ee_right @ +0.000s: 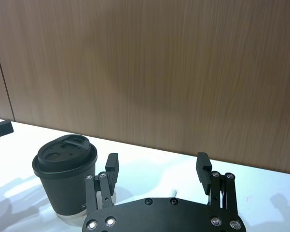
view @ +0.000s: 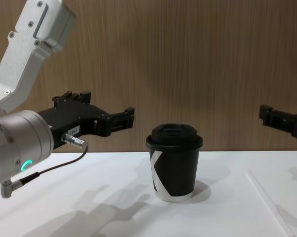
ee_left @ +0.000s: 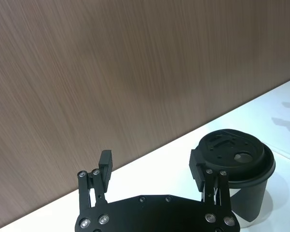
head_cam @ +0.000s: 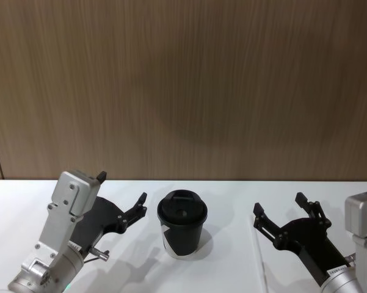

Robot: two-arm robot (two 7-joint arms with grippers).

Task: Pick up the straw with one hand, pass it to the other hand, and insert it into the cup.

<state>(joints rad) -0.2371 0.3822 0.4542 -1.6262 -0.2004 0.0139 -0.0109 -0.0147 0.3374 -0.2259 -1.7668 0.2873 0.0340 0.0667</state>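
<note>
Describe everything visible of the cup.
The cup is black, paper by its look, with a black plastic dome lid whose sip hole is empty, a white angular mark on its side and a pale base rim. It stands upright on the white table, touched by nothing.

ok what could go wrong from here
The straw lies flat, white on the white table, beside the open right gripper: its fingers could slide off it. The lid's hole on the cup is small, so a miss may tip the cup. The left gripper hovers near the cup and could knock it.
</note>
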